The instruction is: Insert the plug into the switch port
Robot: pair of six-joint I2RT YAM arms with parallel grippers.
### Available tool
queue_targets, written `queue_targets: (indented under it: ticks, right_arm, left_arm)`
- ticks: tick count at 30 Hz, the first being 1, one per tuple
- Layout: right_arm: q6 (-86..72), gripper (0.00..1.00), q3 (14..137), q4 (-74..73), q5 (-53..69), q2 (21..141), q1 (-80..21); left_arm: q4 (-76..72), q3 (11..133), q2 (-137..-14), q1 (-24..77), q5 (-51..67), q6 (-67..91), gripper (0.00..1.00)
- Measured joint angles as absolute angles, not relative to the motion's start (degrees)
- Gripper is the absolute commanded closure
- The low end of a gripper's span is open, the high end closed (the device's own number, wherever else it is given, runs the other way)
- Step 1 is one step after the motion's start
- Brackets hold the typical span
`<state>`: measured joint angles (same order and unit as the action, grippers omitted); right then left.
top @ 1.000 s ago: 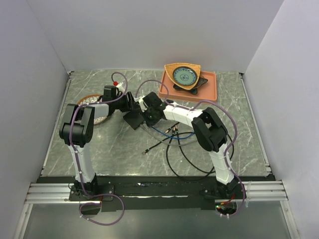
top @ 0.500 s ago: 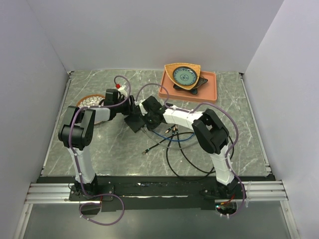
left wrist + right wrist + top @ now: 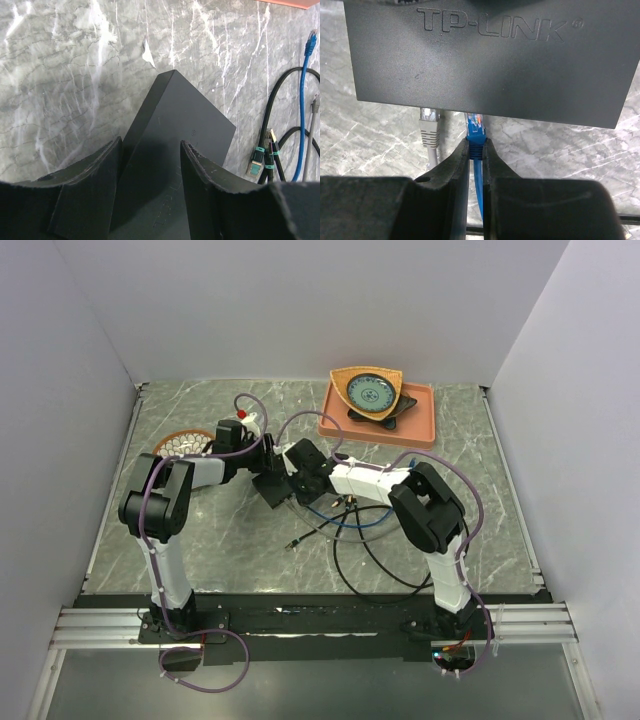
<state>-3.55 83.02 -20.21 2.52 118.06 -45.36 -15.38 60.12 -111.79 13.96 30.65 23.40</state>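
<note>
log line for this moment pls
left gripper: shut on switch | right gripper: shut on blue plug | blue plug: tip at switch edge, seating unclear

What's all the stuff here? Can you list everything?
Switch box: one, black, in the left gripper.
Blue plugs: two, blue, one pinched at the box's edge, one loose on the table.
Grey plugs: two, grey, one beside the pinched blue plug, one loose on the table.
Black cables: several, black, looped on the table.
Tray: one, orange, far right.
Dish: one, orange with blue-green middle, on the tray.
Basket: one, brown, left side.
Table: one, grey marble.
Left gripper: one, black, clamping the box.
Right gripper: one, black, shut on a blue plug.
</note>
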Motion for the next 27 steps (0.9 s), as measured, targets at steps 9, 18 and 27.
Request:
queue_targets:
  ticks: [9, 18, 27]
  right_arm:
    - [-8.2, 1.0, 81.2, -18.3, 2.1, 117.3, -45.4]
    - [-10.9, 1.0, 79.3, -16.1, 1.2, 116.3, -45.6]
    - [-10.1, 1.0, 79.2, -16.0, 0.0, 116.2, -46.2]
  left_arm:
    - [-16.0, 59.6, -111.7, 14.0, 29.8, 23.5, 0.48]
    - [-16.3, 59.5, -111.6, 14.3, 29.2, 23.6, 0.48]
    - [-16.3, 59.5, -111.6, 14.3, 29.1, 23.7, 0.47]
